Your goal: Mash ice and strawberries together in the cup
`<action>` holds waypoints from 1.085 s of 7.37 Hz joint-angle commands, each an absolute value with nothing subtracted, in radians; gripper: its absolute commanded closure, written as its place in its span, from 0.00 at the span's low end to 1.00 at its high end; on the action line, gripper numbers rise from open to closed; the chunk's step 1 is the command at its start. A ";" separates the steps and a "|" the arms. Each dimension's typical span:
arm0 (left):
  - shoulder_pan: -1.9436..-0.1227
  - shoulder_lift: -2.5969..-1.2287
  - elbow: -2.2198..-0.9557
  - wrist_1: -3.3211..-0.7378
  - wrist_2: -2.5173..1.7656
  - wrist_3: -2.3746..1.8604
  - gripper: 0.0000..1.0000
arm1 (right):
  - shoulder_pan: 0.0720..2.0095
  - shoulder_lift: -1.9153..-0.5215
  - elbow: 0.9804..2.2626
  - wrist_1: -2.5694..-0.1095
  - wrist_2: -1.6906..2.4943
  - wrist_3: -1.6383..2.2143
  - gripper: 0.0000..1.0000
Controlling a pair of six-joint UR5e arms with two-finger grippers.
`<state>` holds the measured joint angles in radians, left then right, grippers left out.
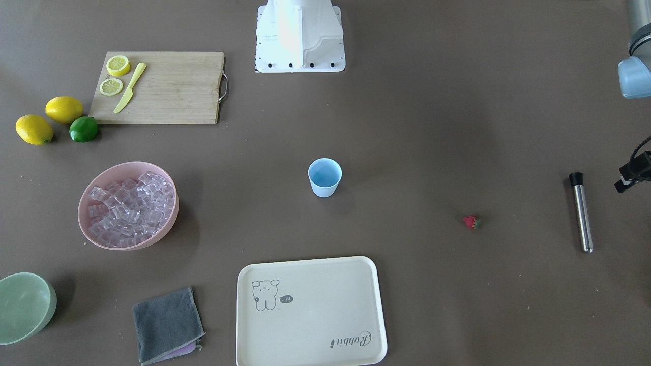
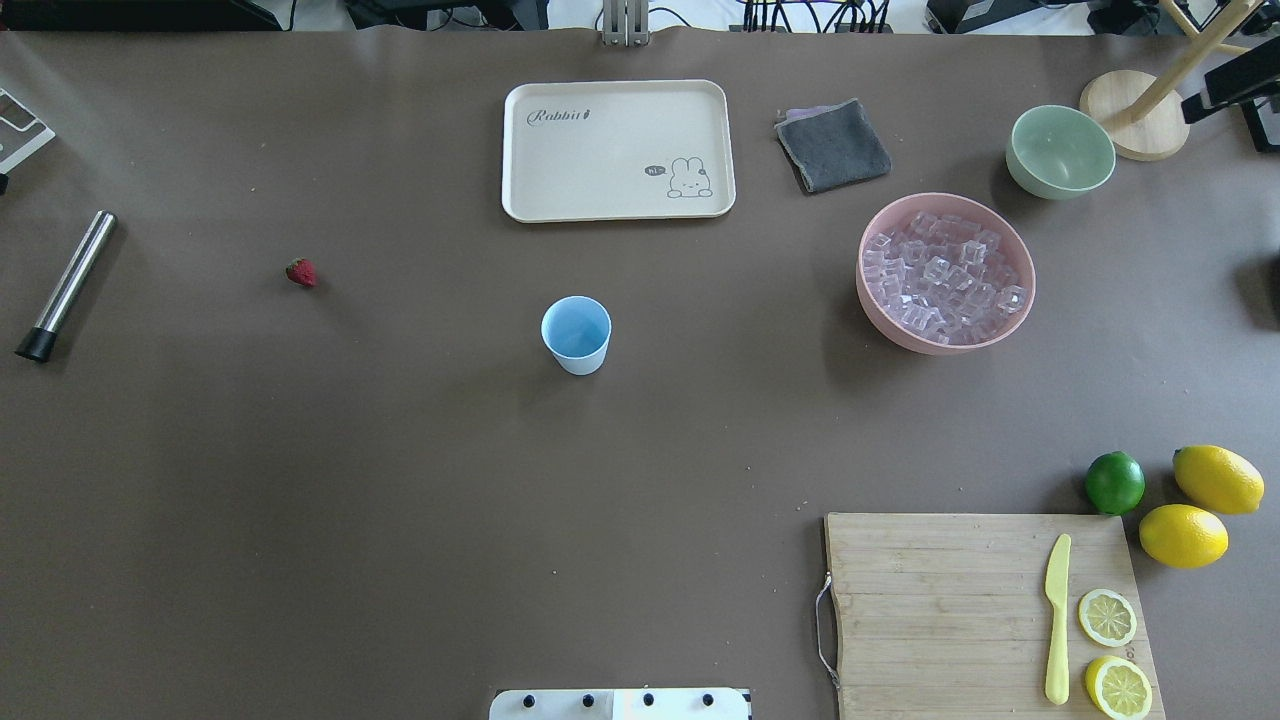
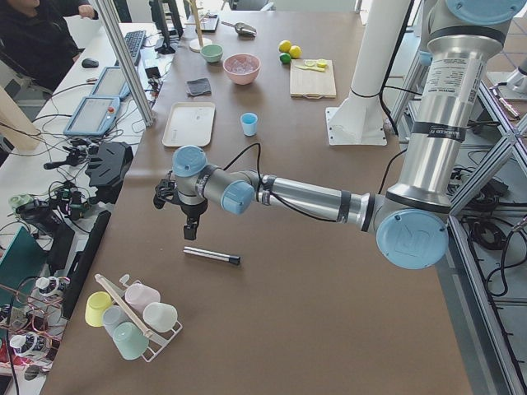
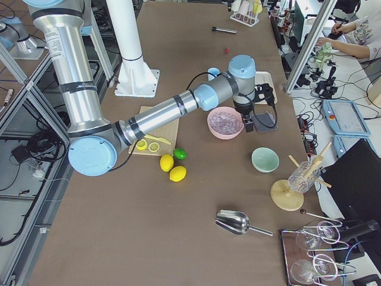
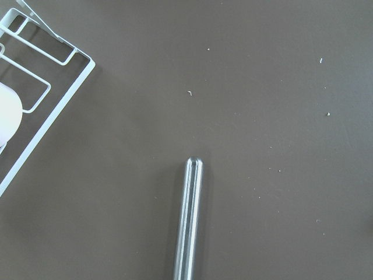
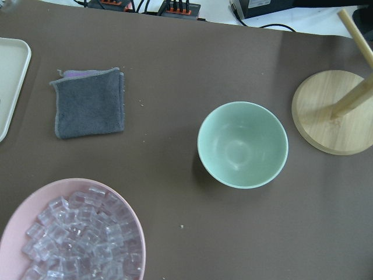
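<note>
The light blue cup (image 2: 576, 335) stands upright and empty at the table's middle, also in the front view (image 1: 324, 177). One strawberry (image 2: 300, 272) lies on the table to its left. The ice (image 2: 945, 280) fills a pink bowl (image 2: 872, 300) to its right. My left gripper (image 3: 190, 233) hangs high above a steel muddler (image 3: 212, 256) at the table's left end. My right gripper (image 4: 249, 125) hovers beside the pink bowl (image 4: 214, 128). I cannot tell whether either gripper is open or shut. No fingers show in either wrist view.
A cream tray (image 2: 520, 205) and a grey cloth (image 2: 833, 146) lie beyond the cup. A green bowl (image 2: 1060, 150), a wooden stand (image 2: 1130, 120), a cutting board (image 2: 930, 600) with a knife, lemons and a lime are on the right. A wire cup rack (image 3: 132, 317) stands near the muddler.
</note>
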<state>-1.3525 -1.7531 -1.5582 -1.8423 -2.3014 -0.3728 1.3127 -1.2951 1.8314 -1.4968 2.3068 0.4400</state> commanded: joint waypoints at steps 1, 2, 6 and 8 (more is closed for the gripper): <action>-1.351 -1.752 -1.584 -1.851 -2.301 -0.388 0.02 | 1.121 -1.185 1.810 -1.483 2.237 0.702 0.01; -1.351 -1.756 -1.585 -1.852 -2.301 -0.403 0.02 | 1.035 -1.180 1.810 -1.479 2.142 0.712 0.01; -1.347 -1.801 -1.566 -1.850 -2.293 -0.411 0.02 | 0.885 -1.227 1.801 -1.344 2.037 0.822 0.10; -1.341 -1.822 -1.549 -1.851 -2.292 -0.414 0.02 | 0.858 -1.264 1.764 -1.251 2.034 0.859 0.18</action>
<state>-1.3443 -1.8074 -1.5584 -1.8505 -2.2926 -0.4131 0.8741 -1.2443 1.7836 -1.3202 2.0332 0.8279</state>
